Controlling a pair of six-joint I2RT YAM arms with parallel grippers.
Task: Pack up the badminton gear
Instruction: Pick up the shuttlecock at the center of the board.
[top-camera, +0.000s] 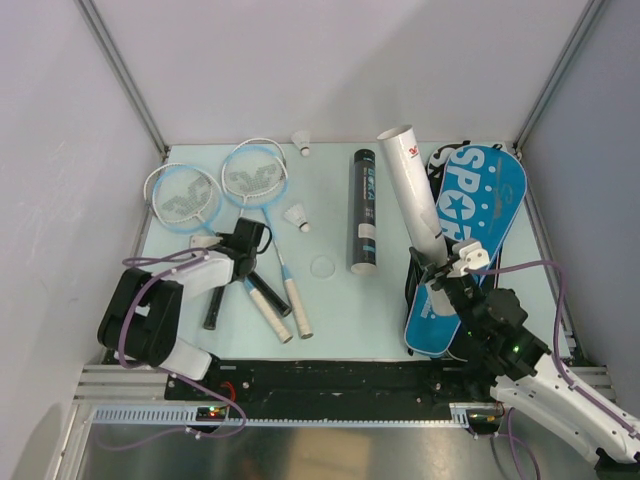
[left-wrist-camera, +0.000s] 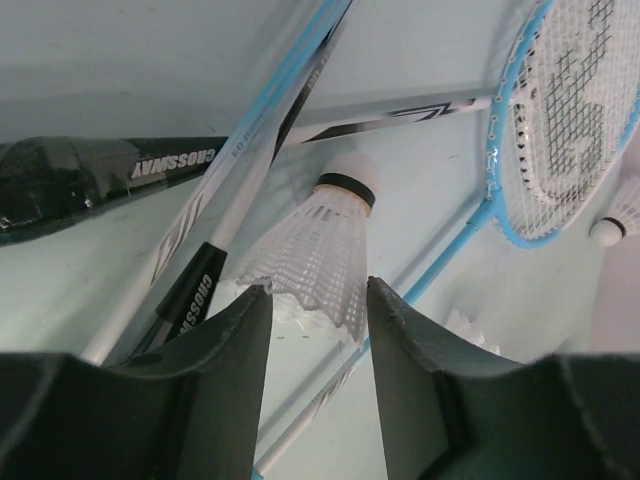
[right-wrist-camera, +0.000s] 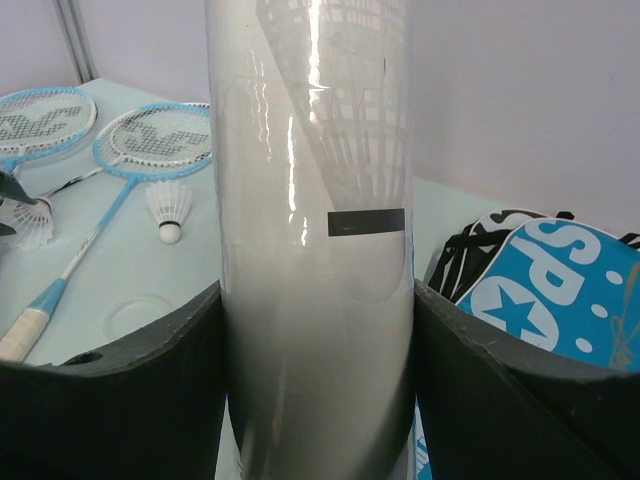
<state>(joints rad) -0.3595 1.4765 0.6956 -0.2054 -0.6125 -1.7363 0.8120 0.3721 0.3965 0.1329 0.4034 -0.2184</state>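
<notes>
Four rackets, two pale blue and two white, lie crossed at the left, handles toward me. My left gripper (top-camera: 250, 238) sits low over their shafts, its jaws narrowed on the skirt rim of a white shuttlecock (left-wrist-camera: 320, 250), cork pointing away. Two more shuttlecocks (top-camera: 297, 217) (top-camera: 302, 142) lie on the table. A black tube (top-camera: 364, 210) lies mid-table. My right gripper (top-camera: 440, 275) is shut on a white tube (top-camera: 410, 185), held tilted with its open end up and away; it fills the right wrist view (right-wrist-camera: 315, 200).
A blue and black racket bag (top-camera: 480, 200) lies at the right, under and beside the white tube. A small clear round lid (top-camera: 323, 266) lies left of the black tube. Walls and metal posts close in the pale table (top-camera: 340, 320) on three sides.
</notes>
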